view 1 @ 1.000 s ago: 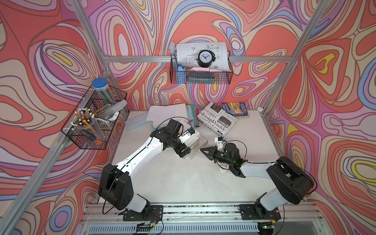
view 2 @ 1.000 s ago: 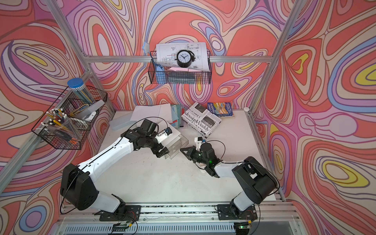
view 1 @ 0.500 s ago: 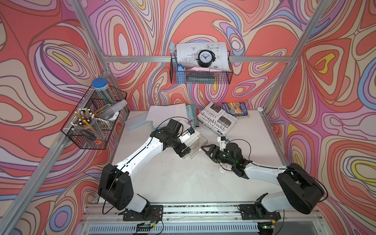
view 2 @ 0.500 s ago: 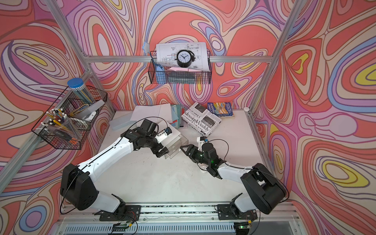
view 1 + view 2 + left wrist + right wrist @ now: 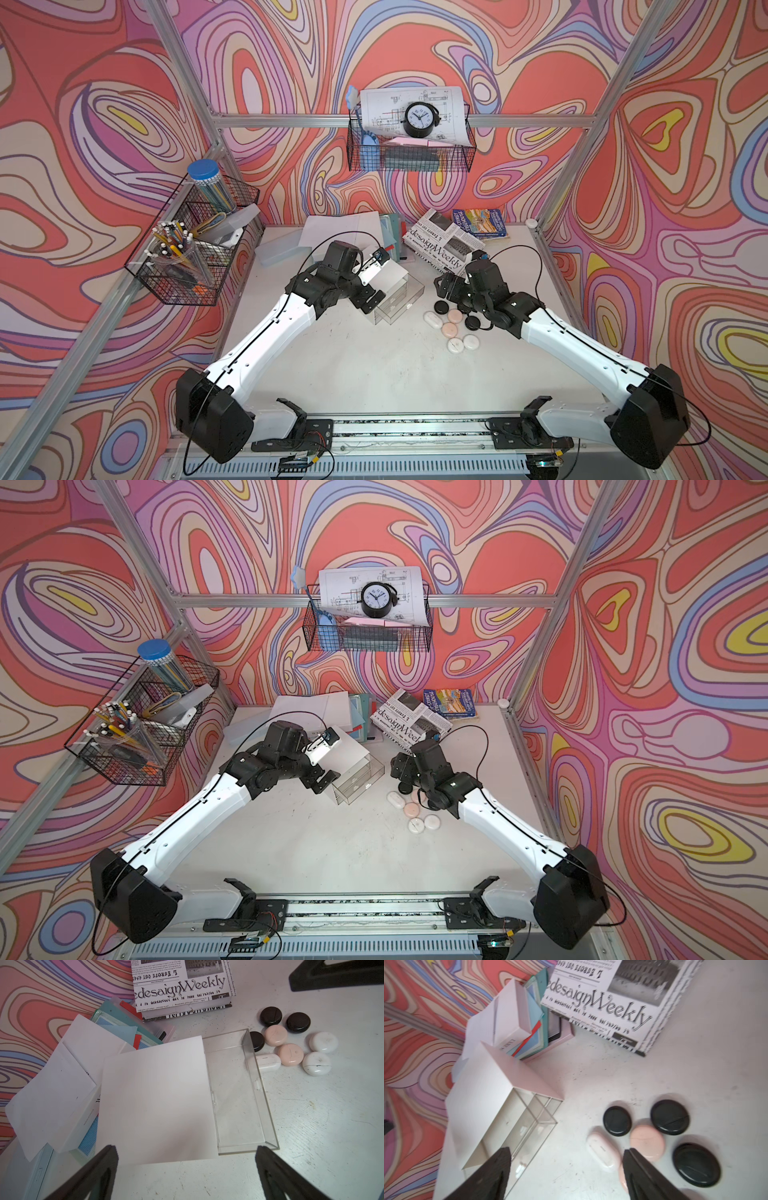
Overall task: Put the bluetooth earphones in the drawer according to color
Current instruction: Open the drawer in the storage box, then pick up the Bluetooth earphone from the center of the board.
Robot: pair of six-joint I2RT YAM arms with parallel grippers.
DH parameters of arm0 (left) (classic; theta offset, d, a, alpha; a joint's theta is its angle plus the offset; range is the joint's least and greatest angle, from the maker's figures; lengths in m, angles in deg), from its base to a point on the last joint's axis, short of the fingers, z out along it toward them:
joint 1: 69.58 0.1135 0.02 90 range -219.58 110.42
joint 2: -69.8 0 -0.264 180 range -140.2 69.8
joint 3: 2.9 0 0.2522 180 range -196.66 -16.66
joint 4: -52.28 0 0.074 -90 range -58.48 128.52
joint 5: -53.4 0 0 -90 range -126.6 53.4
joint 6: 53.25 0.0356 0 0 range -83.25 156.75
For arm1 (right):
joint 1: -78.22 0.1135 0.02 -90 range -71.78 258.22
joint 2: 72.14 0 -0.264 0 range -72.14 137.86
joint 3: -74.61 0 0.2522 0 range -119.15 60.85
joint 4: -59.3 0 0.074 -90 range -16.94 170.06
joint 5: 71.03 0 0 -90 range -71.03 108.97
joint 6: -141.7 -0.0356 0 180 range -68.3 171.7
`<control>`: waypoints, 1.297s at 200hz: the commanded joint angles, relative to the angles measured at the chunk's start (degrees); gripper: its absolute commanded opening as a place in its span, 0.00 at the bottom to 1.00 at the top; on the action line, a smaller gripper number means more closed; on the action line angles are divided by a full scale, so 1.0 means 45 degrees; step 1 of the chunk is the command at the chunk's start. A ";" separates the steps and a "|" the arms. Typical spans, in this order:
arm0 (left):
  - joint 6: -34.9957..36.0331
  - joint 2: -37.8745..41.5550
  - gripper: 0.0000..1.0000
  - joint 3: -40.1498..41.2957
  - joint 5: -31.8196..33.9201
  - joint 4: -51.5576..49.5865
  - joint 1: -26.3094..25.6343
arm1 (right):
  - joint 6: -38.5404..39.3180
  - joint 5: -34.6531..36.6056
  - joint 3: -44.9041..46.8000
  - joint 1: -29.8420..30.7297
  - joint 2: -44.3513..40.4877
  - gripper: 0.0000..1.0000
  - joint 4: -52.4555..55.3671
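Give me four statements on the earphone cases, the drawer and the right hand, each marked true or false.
1. The clear drawer is pulled out and holds no case. True.
2. Three black cases lie on the table. True.
3. The right hand grips a pink case. False: it is open and empty, and the pink case lies on the table.
4. All the white cases sit inside the drawer. False: three white cases lie on the table beside it.

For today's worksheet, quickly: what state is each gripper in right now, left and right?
Left gripper: open, holding nothing.
Right gripper: open, holding nothing.
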 commanded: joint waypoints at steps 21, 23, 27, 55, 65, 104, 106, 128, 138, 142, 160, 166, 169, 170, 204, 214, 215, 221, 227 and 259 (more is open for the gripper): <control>0.0341 -0.0464 0.98 -0.1092 -0.0956 -0.0950 -0.0106 | 0.2267 0.1419 -0.1084 -0.1054 0.0835 0.89 0.3616; 0.0357 -0.0456 0.98 -0.1132 -0.1007 -0.1005 -0.0115 | 0.2301 0.1335 -0.1065 -0.1147 0.0822 0.89 0.3646; 0.0401 -0.0454 0.98 -0.1192 -0.1088 -0.1072 -0.0152 | 0.2346 0.1188 -0.1010 -0.1306 0.0807 0.89 0.3668; 0.0821 -0.0574 0.98 -0.1636 -0.0960 -0.1436 -0.0691 | 0.2489 0.0204 -0.0184 -0.2392 0.0551 0.89 0.3161; 0.0856 -0.0764 0.98 -0.1903 -0.0986 -0.1590 -0.0825 | 0.2555 0.0050 -0.0044 -0.2665 0.0657 0.89 0.3152; 0.1032 -0.1513 0.98 -0.2470 -0.1365 -0.1678 -0.1504 | 0.2615 -0.0658 0.0376 -0.2978 0.1146 0.89 0.2655; 0.1032 -0.1549 0.99 -0.2487 -0.1378 -0.1656 -0.1544 | 0.2598 -0.0668 0.0403 -0.2971 0.1168 0.89 0.2605; 0.1017 -0.2027 0.98 -0.2642 -0.1855 -0.1566 -0.1937 | 0.2569 -0.0781 0.0601 -0.3061 0.1586 0.88 0.2400; 0.1004 -0.2209 0.99 -0.2707 -0.1974 -0.1575 -0.2076 | 0.2638 -0.0955 0.0699 -0.3097 0.1817 0.88 0.2258; 0.0973 -0.2268 0.98 -0.2702 -0.2016 -0.1591 -0.2155 | 0.2666 -0.1021 0.0738 -0.3105 0.1926 0.87 0.2172; 0.0891 -0.2273 0.98 -0.2312 -0.2181 -0.1282 -0.2286 | 0.2766 -0.1218 0.0746 -0.3140 0.2410 0.84 0.1992; 0.0862 -0.2217 0.98 -0.2120 -0.2166 -0.1134 -0.2324 | 0.2787 -0.1232 0.0699 -0.3149 0.2591 0.83 0.2011; 0.0840 -0.2195 0.98 -0.2053 -0.2147 -0.1069 -0.2340 | 0.2807 -0.1249 0.0670 -0.3157 0.2670 0.83 0.2025; 0.0829 -0.2194 0.98 -0.2009 -0.2136 -0.1046 -0.2342 | 0.2817 -0.1250 0.0659 -0.3161 0.2691 0.83 0.2030; 0.0002 -0.2328 0.99 -0.1293 -0.1104 -0.0262 -0.2854 | 0.2786 -0.1031 0.0646 -0.3254 0.3308 0.79 0.2184; -0.0028 -0.2548 0.98 -0.1297 -0.0758 -0.0302 -0.3184 | 0.2812 -0.1017 0.0689 -0.3299 0.3465 0.78 0.2230; -0.0035 -0.2575 0.98 -0.1299 -0.0719 -0.0321 -0.3233 | 0.2809 -0.1017 0.0689 -0.3300 0.3479 0.77 0.2221; 0.0035 -0.2720 0.99 -0.1324 -0.0550 -0.0412 -0.3476 | 0.2797 -0.0984 0.0757 -0.3301 0.3556 0.77 0.2160; 0.0081 -0.2853 0.98 -0.1306 -0.0452 -0.0475 -0.3694 | 0.2770 -0.0942 0.0826 -0.3315 0.3637 0.77 0.2087; -0.0242 -0.3290 0.98 -0.1095 -0.1200 -0.0141 -0.4089 | 0.2605 -0.1039 0.0948 -0.3389 0.4220 0.73 0.1940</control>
